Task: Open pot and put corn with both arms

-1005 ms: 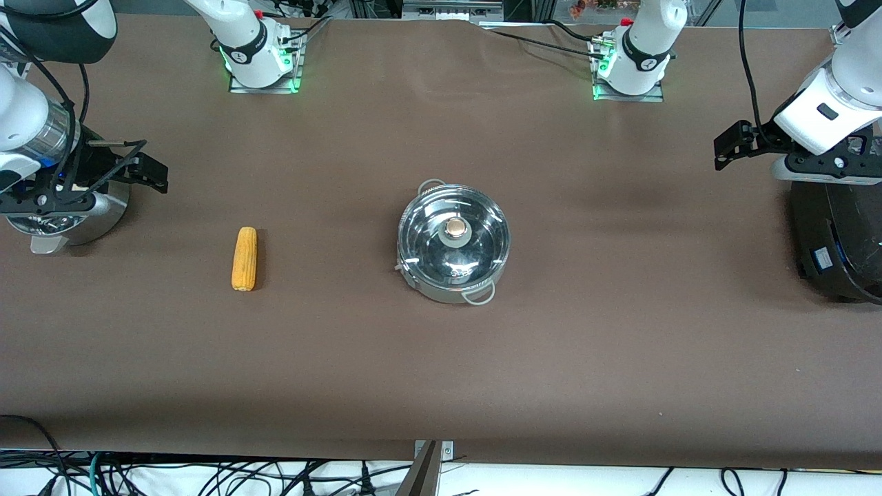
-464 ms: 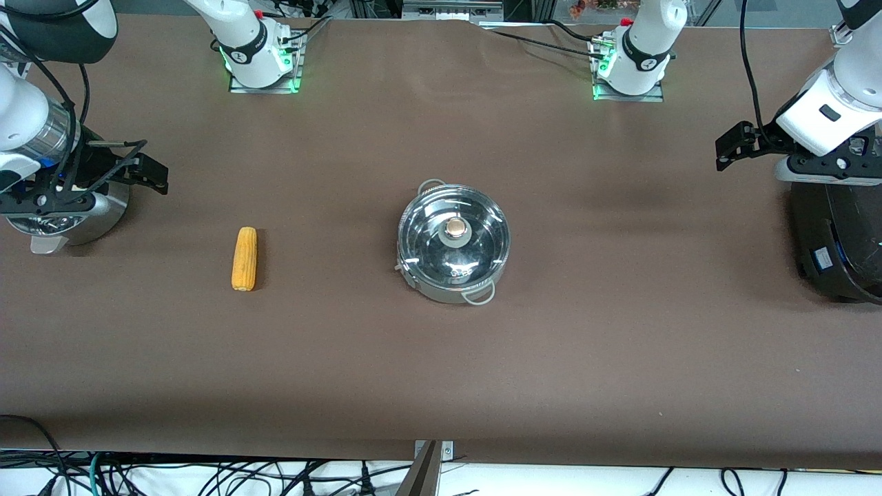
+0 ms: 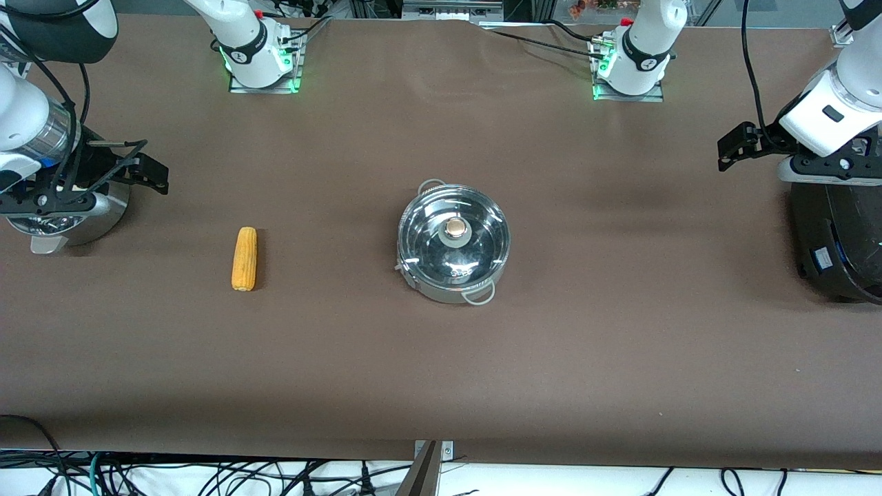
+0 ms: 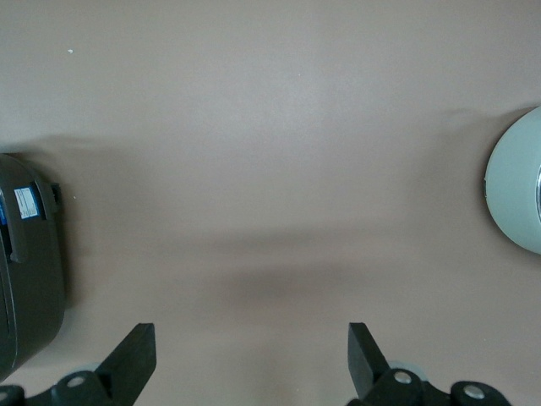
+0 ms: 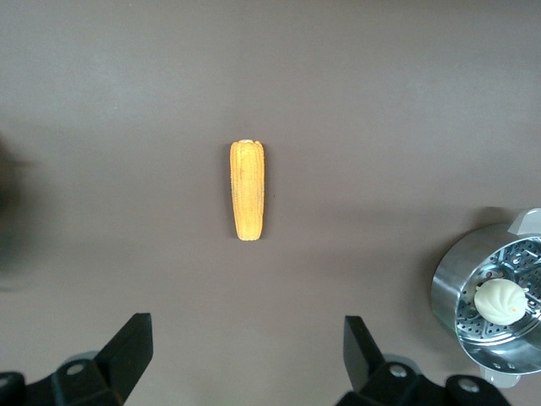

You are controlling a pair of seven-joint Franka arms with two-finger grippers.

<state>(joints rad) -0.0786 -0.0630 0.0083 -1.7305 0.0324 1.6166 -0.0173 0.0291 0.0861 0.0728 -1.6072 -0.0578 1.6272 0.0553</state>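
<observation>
The pale green pot stands mid-table with its glass lid on; the bronze knob is on top. The yellow-orange corn lies on the cloth toward the right arm's end, and shows in the right wrist view out ahead of the fingers. My right gripper hangs open and empty over the table beside the steamer pot; its fingers are wide apart. My left gripper hangs open and empty over the table beside the black rice cooker. The pot's edge shows in the left wrist view.
The perforated steamer pot holds a white bun. The rice cooker sits at the left arm's end. Both arm bases stand at the table's edge farthest from the front camera. Brown cloth covers the table.
My left gripper has drifted slightly toward its own end of the table. The right arm, corn and pot have not moved.
</observation>
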